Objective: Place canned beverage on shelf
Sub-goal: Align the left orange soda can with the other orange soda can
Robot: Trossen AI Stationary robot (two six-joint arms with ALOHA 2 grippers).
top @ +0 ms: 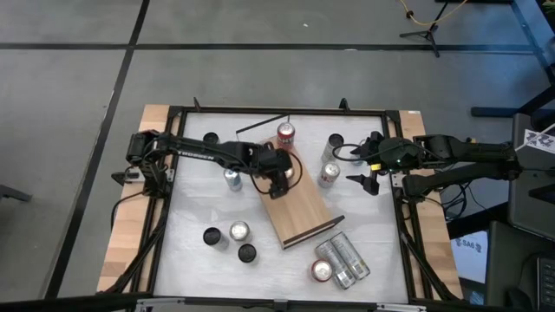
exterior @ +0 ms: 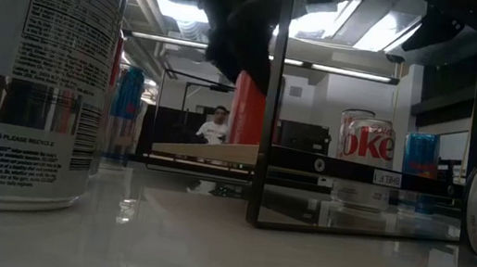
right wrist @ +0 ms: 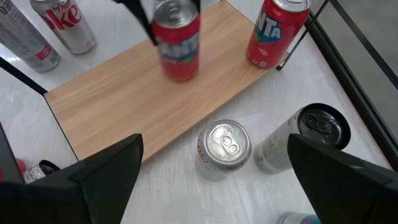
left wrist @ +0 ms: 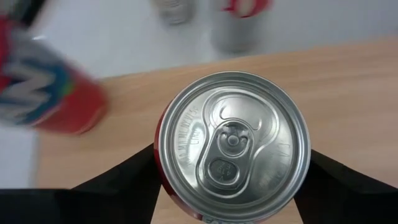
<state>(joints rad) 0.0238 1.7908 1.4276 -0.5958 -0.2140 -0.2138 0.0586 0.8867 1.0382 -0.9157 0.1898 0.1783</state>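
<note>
The shelf (top: 299, 212) is a long flat board of pale, smooth-grained wood with dark edges, lying askew near the middle of the white tabletop (top: 191, 212). Over its far end the left gripper (top: 277, 178) has its dark fingers pinching a red can (left wrist: 233, 146) by the sides, upright on the shelf; its label is blurred, only the round silver lid and pull-tab are clear. Beside it, at the shelf's railed end, stands a red Fanta can (right wrist: 277, 31). A silver Diet Coke can (right wrist: 65, 25) stands just off the shelf. The right gripper (top: 368, 178) waits right of the shelf, fingers spread wide, holding nothing.
</note>
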